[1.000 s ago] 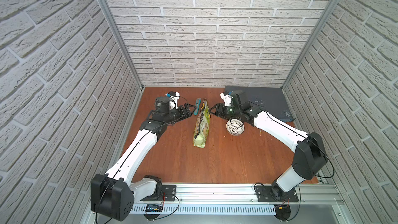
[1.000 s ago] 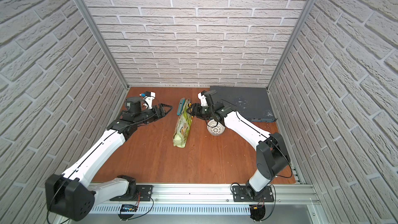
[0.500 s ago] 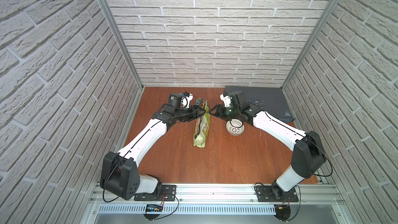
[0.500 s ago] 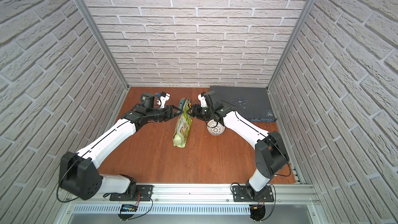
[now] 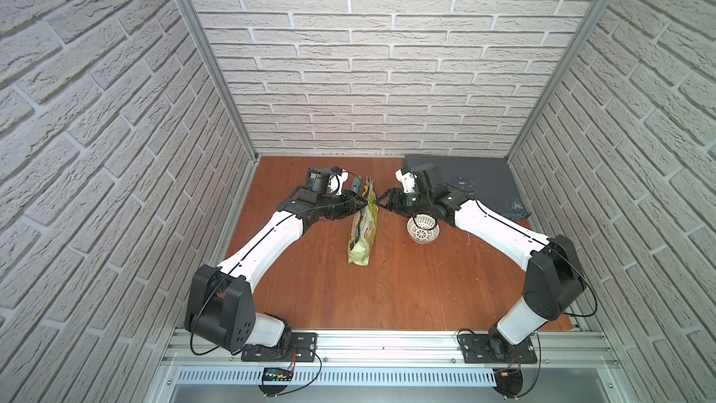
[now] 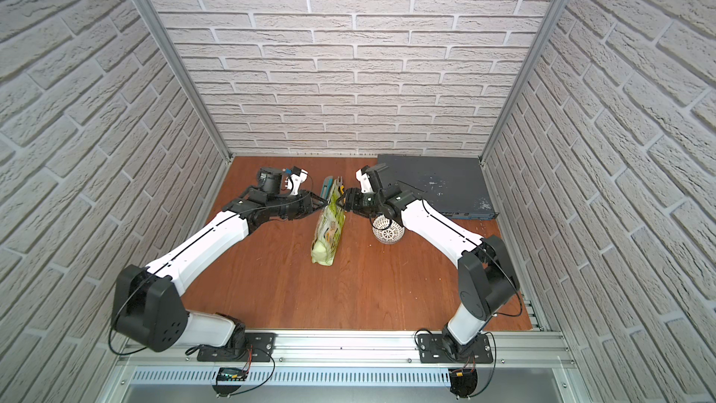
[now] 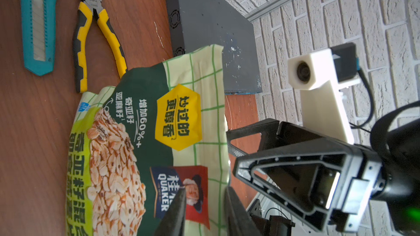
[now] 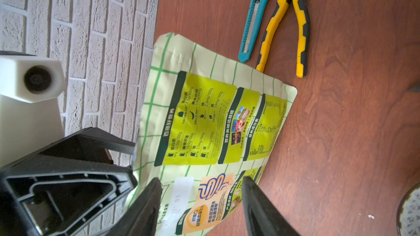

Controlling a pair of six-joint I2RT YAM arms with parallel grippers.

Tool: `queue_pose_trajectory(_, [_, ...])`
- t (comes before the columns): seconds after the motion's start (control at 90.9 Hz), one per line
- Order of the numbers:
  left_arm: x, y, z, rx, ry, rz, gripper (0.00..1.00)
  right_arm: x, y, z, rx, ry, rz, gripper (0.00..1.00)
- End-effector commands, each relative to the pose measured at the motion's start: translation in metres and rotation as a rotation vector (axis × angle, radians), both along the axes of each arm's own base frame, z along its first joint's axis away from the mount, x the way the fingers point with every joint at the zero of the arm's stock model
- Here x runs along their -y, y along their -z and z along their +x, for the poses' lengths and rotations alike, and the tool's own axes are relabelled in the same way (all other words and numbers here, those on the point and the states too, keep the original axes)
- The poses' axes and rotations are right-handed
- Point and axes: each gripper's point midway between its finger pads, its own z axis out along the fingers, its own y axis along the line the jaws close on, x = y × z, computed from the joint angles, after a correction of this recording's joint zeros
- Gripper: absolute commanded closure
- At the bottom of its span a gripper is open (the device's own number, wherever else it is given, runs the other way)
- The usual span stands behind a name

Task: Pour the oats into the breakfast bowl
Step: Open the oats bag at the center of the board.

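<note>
The green oat pouch stands upright mid-table, its checked top band uppermost. The oats themselves are hidden inside it. My left gripper faces the printed front near the top; its jaws are narrow but apart, and the top band shows between them. My right gripper faces the back, partly open, with the smooth wall between its fingers. The white lattice breakfast bowl sits just right of the pouch, under the right wrist.
A teal utility knife and yellow-handled pliers lie just behind the pouch. A flat dark grey box fills the back right corner. Brick walls close in three sides.
My left arm has swung right from the back left up to the pouch's top, and its jaws have narrowed. The right arm, pouch and bowl have not moved.
</note>
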Motion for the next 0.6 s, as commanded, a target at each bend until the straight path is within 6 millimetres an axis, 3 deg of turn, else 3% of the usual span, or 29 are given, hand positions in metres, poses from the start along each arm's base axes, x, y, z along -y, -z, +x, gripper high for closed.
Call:
queue_pose_trajectory(0.0, [0.003,-0.011,0.006,0.045,-0.008,-0.009,0.75,-0.006,-0.003,0.001,0.014,-0.017,0.015,0.4])
queue_pose_trajectory(0.165, [0.004,-0.012,0.006,0.045,-0.01,-0.03,0.9,-0.016,-0.014,0.0,0.019,-0.034,0.095,0.4])
queue_pose_trajectory(0.418, [0.003,-0.008,0.004,0.037,-0.013,-0.03,0.93,-0.03,-0.034,0.002,0.052,-0.027,0.188,0.4])
queue_pose_trajectory(0.594, [0.003,-0.008,0.004,0.036,-0.015,-0.029,0.93,-0.037,-0.031,0.0,0.039,-0.037,0.175,0.4])
